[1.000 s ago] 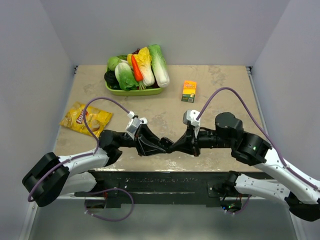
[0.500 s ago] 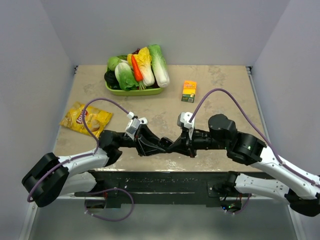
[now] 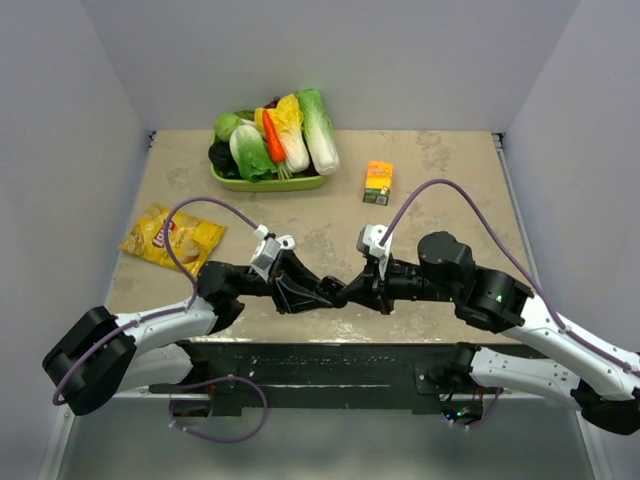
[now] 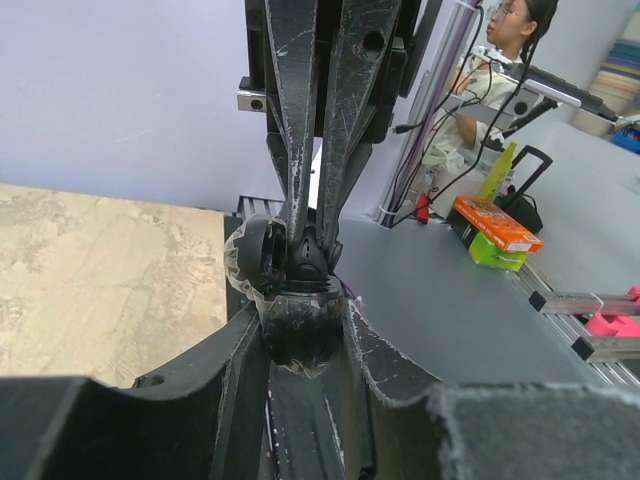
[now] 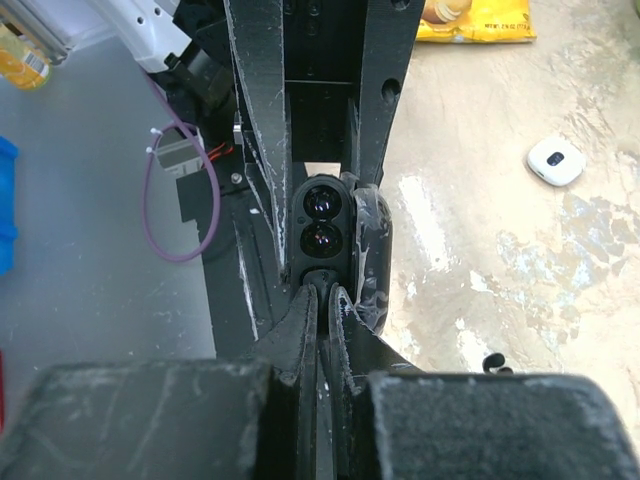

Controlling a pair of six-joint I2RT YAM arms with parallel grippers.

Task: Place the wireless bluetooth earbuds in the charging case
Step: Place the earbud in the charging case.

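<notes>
My left gripper (image 3: 326, 292) is shut on the black charging case (image 4: 300, 335), which is wrapped in clear tape and held above the near table edge. In the right wrist view the case (image 5: 322, 215) is open, showing two round shiny wells, with its lid (image 5: 370, 250) to the right. My right gripper (image 5: 322, 292) meets it tip to tip, shut at the case's rim. Its fingers (image 4: 345, 150) come down from the top of the left wrist view. The two grippers touch at the middle of the top view (image 3: 345, 293).
A green tray (image 3: 265, 184) of toy vegetables stands at the back. An orange juice box (image 3: 378, 182) is to its right and a yellow chips bag (image 3: 170, 238) at the left. A small white pod (image 5: 555, 160) and a tiny black piece (image 5: 490, 362) lie on the table.
My right arm has barely moved and kept its fingertips on the case. My left arm and the case have stayed put.
</notes>
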